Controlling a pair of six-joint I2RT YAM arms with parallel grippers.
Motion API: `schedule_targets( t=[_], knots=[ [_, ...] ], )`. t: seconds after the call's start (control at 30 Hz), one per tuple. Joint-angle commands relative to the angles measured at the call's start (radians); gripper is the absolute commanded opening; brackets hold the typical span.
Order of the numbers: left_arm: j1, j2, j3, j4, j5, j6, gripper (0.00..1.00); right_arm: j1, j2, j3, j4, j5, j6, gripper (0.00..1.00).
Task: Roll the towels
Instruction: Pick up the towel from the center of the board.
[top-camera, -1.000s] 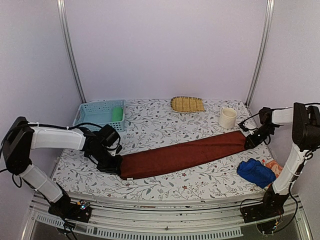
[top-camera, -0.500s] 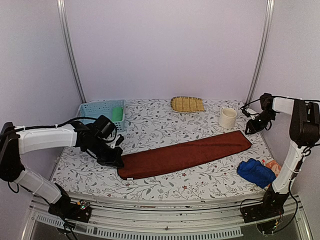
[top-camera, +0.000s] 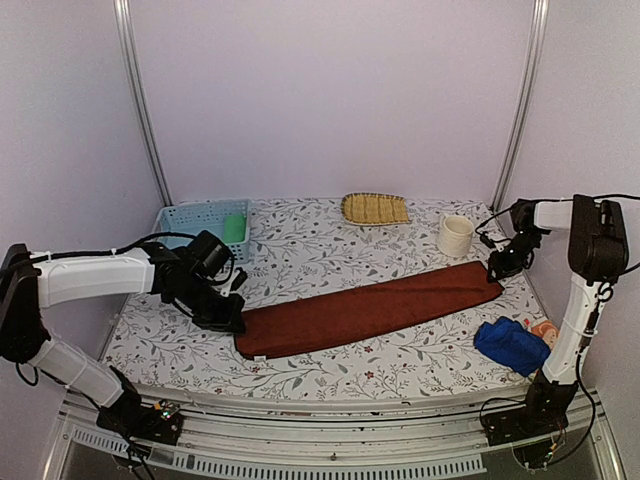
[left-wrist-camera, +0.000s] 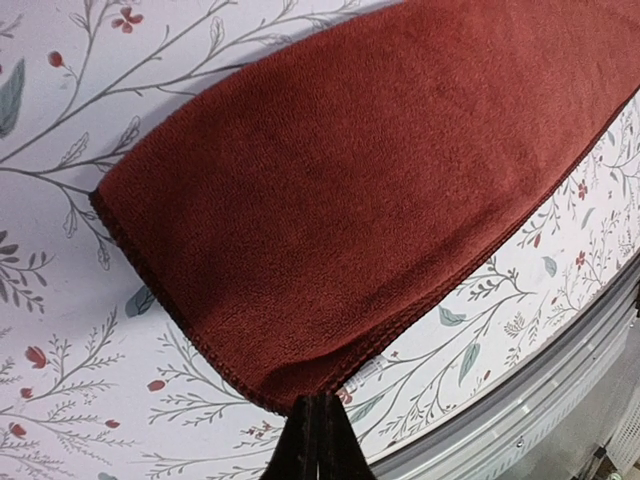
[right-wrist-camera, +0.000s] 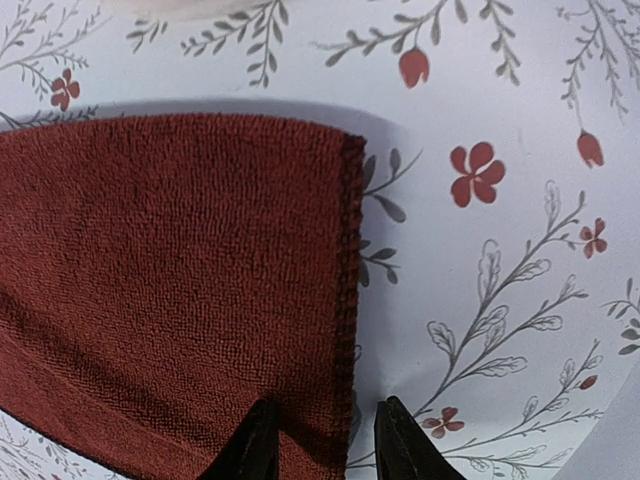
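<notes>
Rolling status: not begun, as far as I can judge; the reddish-brown towel (top-camera: 370, 308) lies flat at full length on the bench, stretching from just in front of the cup (top-camera: 455, 236) away to its left.
Left pincer (left-wrist-camera: 318, 445): shut and empty, above the towel corner farthest from the cup.
Right pincer (right-wrist-camera: 322, 440): released, fingers astride the towel end nearest the cup.
Remaining: every roll; the blue towel (top-camera: 510, 345) sits bunched nearer the arms than the cup.

Soft, even light; faint shadows; wrist views sharp, edges slightly stretched.
</notes>
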Motion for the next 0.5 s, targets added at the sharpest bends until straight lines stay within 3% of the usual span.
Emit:
schedule_targets(
  t=[0.0, 0.23, 0.47],
  knots=[
    [-0.012, 0.015, 0.016, 0.011, -0.024, 0.020, 0.03, 0.030, 0.015, -0.057, 0.028, 0.102, 0.001, 0.36],
    [-0.012, 0.019, 0.031, -0.009, -0.057, 0.024, 0.03, 0.051, 0.043, -0.104, 0.054, 0.166, -0.002, 0.34],
    [-0.012, 0.019, 0.038, -0.018, -0.080, 0.031, 0.03, 0.016, 0.085, -0.091, 0.077, 0.102, -0.011, 0.06]
  ],
)
